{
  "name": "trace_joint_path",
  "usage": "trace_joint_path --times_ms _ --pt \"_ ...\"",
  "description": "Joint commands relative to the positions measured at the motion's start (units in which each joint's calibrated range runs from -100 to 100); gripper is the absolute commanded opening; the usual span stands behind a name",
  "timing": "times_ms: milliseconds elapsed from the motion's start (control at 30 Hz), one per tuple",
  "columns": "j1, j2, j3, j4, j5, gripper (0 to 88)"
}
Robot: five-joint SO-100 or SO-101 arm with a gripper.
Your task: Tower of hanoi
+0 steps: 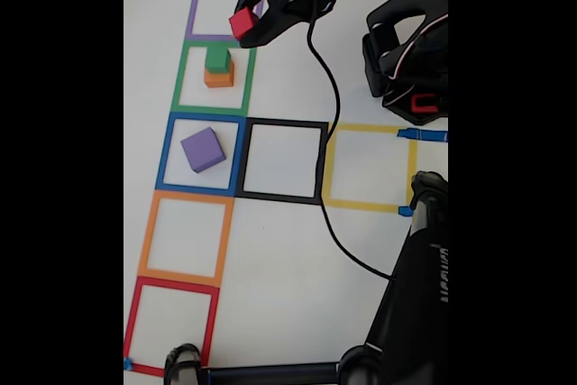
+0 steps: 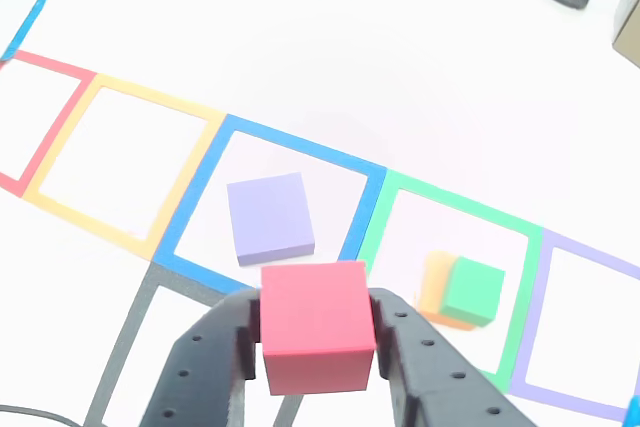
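The red cube [image 2: 318,327] is up off the counter [image 1: 279,259], pinched in the pincer [image 1: 242,24]. Green [image 1: 217,58] sits on orange [image 1: 219,76] in the green square [image 1: 179,75]; purple [image 1: 203,150] lies alone in the blue square [image 1: 165,152]. I'd say mid-game: the tower is not yet rebuilt on purple.
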Motion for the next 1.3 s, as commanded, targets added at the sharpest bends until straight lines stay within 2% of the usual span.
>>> trace_joint_path --times_ms 0,300,500,933,1267 --pt "-1.07 -2.69 18.23 -18.80 0.00 2.7" --pt "-3.08 6.60 50.87 -69.00 0.00 2.8" --pt "-5.19 18.55 57.60 -91.35 0.00 2.9" --pt "-5.77 45.03 55.14 -117.91 0.00 3.0" --pt "-5.86 54.96 50.23 -122.52 0.00 3.1"
